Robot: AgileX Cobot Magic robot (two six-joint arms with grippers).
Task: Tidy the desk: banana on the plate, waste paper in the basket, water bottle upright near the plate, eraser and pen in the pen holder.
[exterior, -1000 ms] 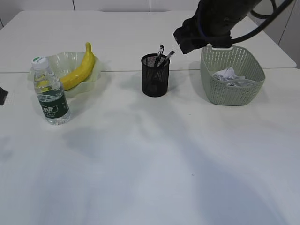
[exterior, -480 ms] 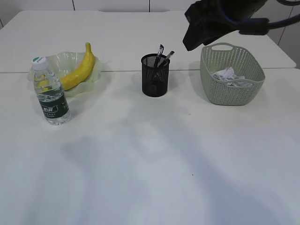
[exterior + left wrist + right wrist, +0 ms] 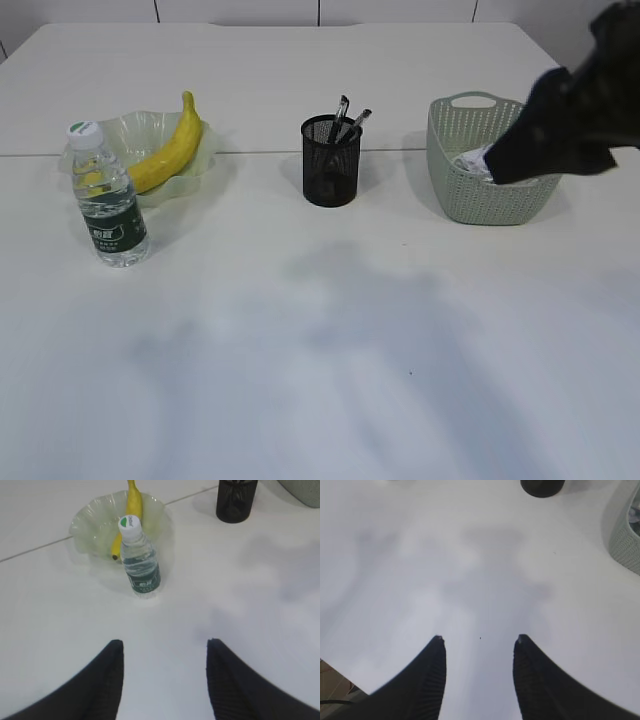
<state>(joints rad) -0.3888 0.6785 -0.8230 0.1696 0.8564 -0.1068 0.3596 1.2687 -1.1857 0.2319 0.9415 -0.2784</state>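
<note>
Right arm's swung off from the right of the pen holder, out to the right edge, blurry in front of the sage-green woven plastic basket [image 3: 460, 170].

Looks done: yellow banana [image 3: 172, 148] on the pale-green scalloped plate [image 3: 128, 130], clear water bottle [image 3: 108, 200] upright beside it, pens in the black mesh pen holder [image 3: 331, 160], crumpled paper [image 3: 478, 157] binned; eraser not visible. Left gripper [image 3: 162, 652] and right gripper [image 3: 477, 647] both spread, empty, over bare table [image 3: 320, 360].

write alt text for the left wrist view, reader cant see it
An upright water bottle stands on a white table just in front of a pale green plate holding a banana. A black mesh pen holder sits top right; the open, empty jaws frame the bottom edge.
</note>
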